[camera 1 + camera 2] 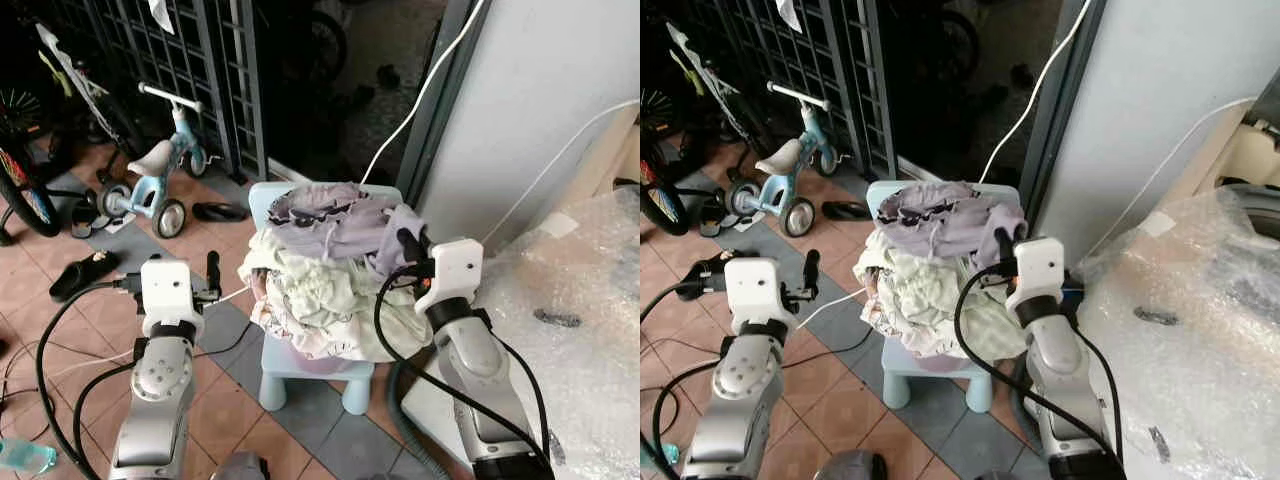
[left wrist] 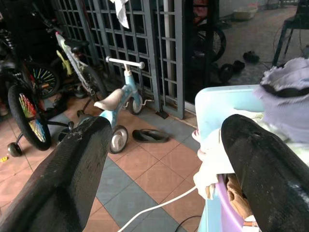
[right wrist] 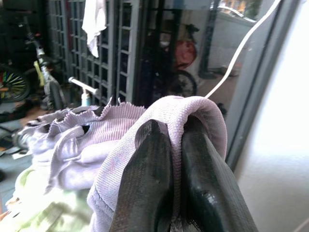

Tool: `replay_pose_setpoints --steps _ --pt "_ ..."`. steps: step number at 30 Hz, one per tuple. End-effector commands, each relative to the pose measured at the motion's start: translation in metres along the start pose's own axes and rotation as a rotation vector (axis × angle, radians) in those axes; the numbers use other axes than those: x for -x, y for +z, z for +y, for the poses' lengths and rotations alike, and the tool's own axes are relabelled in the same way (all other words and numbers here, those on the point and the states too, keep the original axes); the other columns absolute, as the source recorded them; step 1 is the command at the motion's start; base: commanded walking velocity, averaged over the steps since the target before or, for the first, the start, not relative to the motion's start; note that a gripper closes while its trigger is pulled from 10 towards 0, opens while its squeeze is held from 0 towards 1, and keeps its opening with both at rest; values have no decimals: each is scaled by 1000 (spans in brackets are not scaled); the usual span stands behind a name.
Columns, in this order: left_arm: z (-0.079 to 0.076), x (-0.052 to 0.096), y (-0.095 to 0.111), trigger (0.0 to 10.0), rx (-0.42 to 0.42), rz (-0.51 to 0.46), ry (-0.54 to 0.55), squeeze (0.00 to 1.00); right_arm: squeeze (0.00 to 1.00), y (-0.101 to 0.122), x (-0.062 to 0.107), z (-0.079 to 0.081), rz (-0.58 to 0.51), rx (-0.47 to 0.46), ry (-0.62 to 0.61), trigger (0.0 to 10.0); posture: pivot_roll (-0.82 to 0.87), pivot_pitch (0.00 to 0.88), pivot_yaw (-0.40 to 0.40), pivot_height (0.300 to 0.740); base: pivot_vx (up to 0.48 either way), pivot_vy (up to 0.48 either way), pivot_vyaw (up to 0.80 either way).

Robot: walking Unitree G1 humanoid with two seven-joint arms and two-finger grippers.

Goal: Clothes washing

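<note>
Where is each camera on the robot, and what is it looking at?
Left eye view: on the head, looking down at the clothes pile on a blue stool; both arms show.
Right eye view: beside it, same scene.
Left wrist view: along the open left end effector, toward a balance bike.
Right wrist view: along the right end effector, pinching a lilac garment.
Both eye views share the pile and that garment.
</note>
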State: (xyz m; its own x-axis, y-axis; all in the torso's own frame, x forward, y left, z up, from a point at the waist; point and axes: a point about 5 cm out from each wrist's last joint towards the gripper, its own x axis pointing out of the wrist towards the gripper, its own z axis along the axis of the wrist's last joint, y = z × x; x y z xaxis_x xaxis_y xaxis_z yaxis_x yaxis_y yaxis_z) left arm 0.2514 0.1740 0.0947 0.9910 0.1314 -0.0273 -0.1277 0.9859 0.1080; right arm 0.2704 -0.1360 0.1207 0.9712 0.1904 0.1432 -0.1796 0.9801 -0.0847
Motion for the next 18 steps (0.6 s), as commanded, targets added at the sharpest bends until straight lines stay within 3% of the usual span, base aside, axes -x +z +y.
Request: replay_pose_setpoints --steps 1,5,8,18 --pt "3 3 3 10000 8 -20 -11 0 0 4 4 -10 -5 20 -46 10000 16 0 24 740 0 0 0" --pt "0 6 4 10000 51 -41 -79 0 0 -2 9 -23 34 65 -118 10000 15 0 22 740 0 0 0" --pt "-6 7 0 10000 29 -33 -157 0 0 -9 8 -30 68 46 -172 10000 13 0 22 740 0 0 0" --pt "-12 5 -4 10000 21 -17 -224 0 0 -11 7 -30 94 72 -194 10000 1 0 32 740 0 0 0"
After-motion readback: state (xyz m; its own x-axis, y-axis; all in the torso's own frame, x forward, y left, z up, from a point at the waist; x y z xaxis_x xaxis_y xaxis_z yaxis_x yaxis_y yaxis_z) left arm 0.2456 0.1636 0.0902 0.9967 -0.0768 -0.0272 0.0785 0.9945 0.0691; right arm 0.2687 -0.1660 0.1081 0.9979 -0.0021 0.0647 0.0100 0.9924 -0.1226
